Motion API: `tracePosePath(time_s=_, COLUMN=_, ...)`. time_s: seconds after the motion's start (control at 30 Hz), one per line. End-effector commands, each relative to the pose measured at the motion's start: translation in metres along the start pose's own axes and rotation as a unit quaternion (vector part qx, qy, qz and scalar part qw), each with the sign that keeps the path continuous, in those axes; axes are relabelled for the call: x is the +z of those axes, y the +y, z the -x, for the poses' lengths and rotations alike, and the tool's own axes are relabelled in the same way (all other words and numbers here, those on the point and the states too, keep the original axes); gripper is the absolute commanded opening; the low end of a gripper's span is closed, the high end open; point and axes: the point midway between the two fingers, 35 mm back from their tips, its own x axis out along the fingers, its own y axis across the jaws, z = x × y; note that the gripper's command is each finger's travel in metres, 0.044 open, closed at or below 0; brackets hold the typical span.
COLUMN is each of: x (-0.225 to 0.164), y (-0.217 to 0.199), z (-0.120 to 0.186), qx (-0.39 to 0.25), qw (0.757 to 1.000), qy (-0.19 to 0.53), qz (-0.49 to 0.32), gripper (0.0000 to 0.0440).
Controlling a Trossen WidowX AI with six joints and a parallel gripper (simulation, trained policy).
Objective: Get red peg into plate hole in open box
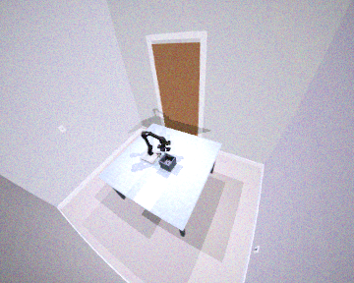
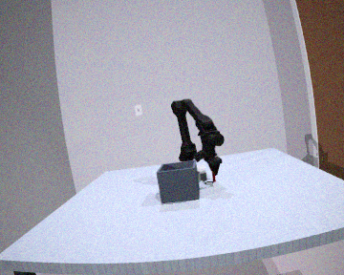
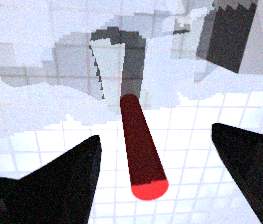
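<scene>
Wrist view: the red peg (image 3: 144, 145) (image 2: 214, 179) stands on the bench (image 3: 189, 172) (image 2: 132, 234) (image 1: 150, 184), its bright top end at six o'clock of that picture and its foot nearer twelve. The pincer (image 3: 155, 136) (image 2: 215, 176) is fairly wide, one black fingertip at eight o'clock of the peg's middle, the other at three, with a visible gap on either side, so nothing is gripped. Picking up is the step in hand, and the peg looks well placed between the fingers. The next move calls for closing squarely on it, perhaps after a little more descent, then a straight lift high enough to clear the box wall; a lopsided close could tip the peg over. From the exterior camera, the open box (image 2: 179, 183) (image 1: 168, 162) sits at about eight o'clock from the peg, just beside it, upright and hiding its own floor. In the top view the box lies at about six o'clock from the arm's wrist (image 1: 163, 144); something paler shows inside, likely the plate, but the hole is too small to make out. The peg is outside the box, so insertion remains to be done.
</scene>
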Motion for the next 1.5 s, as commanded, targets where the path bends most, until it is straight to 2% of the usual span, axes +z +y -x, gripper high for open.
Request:
tracePosePath(time_s=0.0, x=0.002, y=0.004, z=-0.007, qx=0.002, qw=1.0, qy=-0.002, qz=0.004, gripper=0.0233)
tracePosePath(time_s=0.3, x=-0.002, y=0.016, z=-0.008, qx=0.01, qw=1.0, qy=0.007, qz=0.022, gripper=0.0002)
tracePosePath(time_s=0.63, x=-0.018, y=0.034, z=0.02, qx=0.06, qw=0.997, qy=0.05, qz=0.018, gripper=0.0)
tracePosePath(time_s=0.97, x=-0.025, y=0.052, z=0.064, qx=0.121, qw=0.99, qy=0.075, qz=0.023, gripper=0.0)
tracePosePath(time_s=1.47, x=0.006, y=0.069, z=0.143, qx=0.21, qw=0.976, qy=0.047, qz=0.028, gripper=0.0)
